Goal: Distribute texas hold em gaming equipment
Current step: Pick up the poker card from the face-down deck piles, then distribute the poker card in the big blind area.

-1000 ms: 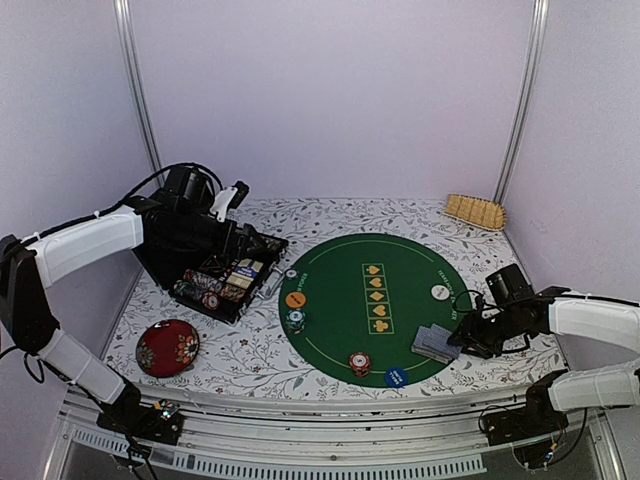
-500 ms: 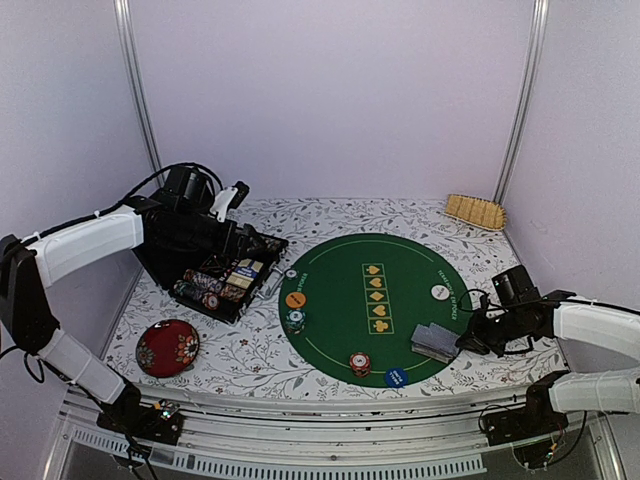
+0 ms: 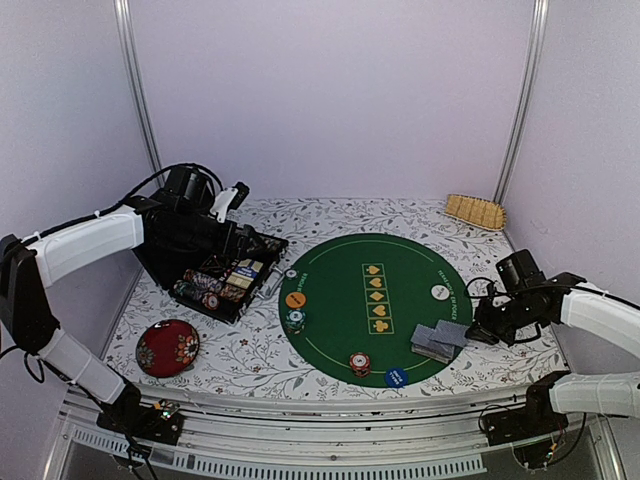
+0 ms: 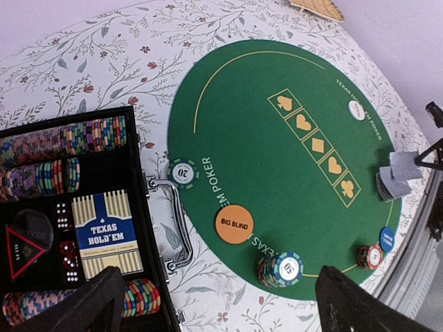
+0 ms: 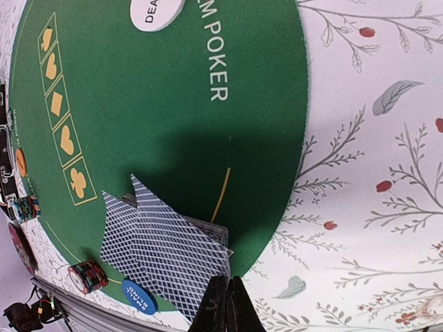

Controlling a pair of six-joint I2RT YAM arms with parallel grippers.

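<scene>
both jaws of the right gripper (image 5: 223,299) are pressed together on a corner of fanned playing cards (image 5: 159,256), held over the deck (image 3: 428,348) at the near right edge of the green poker mat (image 3: 340,270). already on the mat are the orange disc (image 3: 295,299), white disc (image 3: 440,292), blue disc (image 3: 396,377), a red chip stack (image 3: 360,363) and a green chip stack (image 3: 295,320). dealing looks barely begun, with no hands laid out. the left gripper (image 4: 221,304), spread wide, hovers over the chip case (image 4: 104,169) left of the mat.
</scene>
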